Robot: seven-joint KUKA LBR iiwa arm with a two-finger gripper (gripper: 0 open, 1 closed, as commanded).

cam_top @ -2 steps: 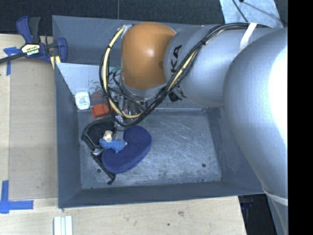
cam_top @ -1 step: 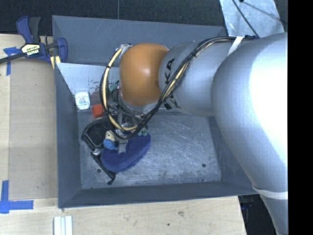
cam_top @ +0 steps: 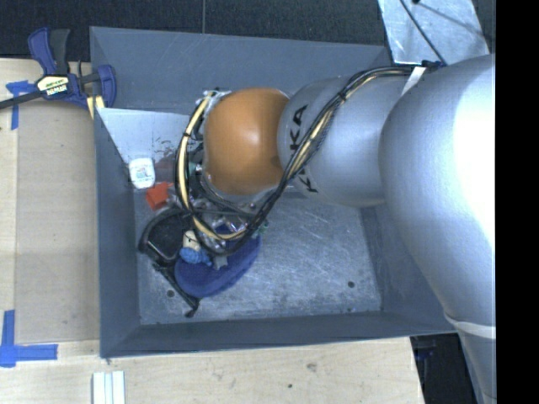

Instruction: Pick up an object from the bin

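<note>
Seen from above, the grey metal bin point(cam_top: 337, 251) held a small heap crowded against its left wall. The arm came in from the right and pointed steeply down, so its orange wrist cover point(cam_top: 244, 141) hid most of the gripper point(cam_top: 207, 236). The gripper hung low over a dark blue rounded thing point(cam_top: 221, 274), beside a black loop point(cam_top: 162, 238). A red-orange block point(cam_top: 157, 196) and a small white item point(cam_top: 141, 172) lay near. Whether the gripper was open, closed or holding anything could not be told
</note>
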